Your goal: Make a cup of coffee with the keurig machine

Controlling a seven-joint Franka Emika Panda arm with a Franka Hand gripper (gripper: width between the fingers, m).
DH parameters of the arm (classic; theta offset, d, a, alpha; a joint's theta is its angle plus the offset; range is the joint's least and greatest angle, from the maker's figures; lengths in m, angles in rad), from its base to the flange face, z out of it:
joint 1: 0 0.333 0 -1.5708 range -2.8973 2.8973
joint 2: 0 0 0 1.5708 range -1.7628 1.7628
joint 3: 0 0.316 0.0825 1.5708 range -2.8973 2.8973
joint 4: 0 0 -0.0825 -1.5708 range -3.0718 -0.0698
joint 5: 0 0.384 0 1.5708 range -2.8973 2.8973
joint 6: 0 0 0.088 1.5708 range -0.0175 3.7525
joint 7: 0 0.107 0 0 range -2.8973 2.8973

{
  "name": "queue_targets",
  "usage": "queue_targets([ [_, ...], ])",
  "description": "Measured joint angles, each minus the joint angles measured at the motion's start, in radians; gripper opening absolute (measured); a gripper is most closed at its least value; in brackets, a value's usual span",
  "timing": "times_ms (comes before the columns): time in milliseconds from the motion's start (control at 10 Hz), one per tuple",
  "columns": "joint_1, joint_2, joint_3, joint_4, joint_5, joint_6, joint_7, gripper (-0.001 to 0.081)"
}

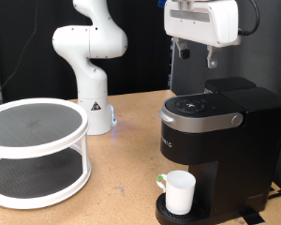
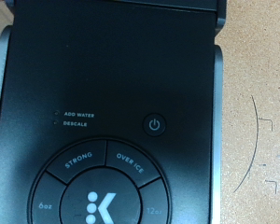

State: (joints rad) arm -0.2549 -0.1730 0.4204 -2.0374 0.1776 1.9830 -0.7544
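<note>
Black keurig machine (image 1: 214, 141) on the wooden bench (image 1: 122, 169), lid down, power button (image 2: 154, 124) unlit; white cup (image 1: 180, 192) on its drip tray. Pincer (image 1: 199, 56) hovers above the lid, touching nothing; it is fully open

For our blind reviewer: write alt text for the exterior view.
A white gripper hangs above the closed lid of a black keurig machine, holding nothing. A white cup already stands on the machine's drip tray. At the exterior view's left, a white two-tier round rack sits on the wooden table, near the arm's white base.
</note>
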Motion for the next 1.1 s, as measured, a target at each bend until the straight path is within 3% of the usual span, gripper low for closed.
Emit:
queue_targets([
  [700,0.0,0.047,0.002,-0.011,-0.042,0.008,0.005,0.0779],
  [800,0.0,0.048,0.002,-0.021,-0.044,0.022,0.005,0.0614],
  [900,0.001,0.048,0.003,-0.036,-0.045,0.044,0.005,0.0614],
  [1000,0.001,0.047,0.003,-0.057,-0.045,0.085,0.005,0.0476],
  [1100,0.001,0.043,0.003,-0.087,-0.045,0.142,0.006,0.0476],
])
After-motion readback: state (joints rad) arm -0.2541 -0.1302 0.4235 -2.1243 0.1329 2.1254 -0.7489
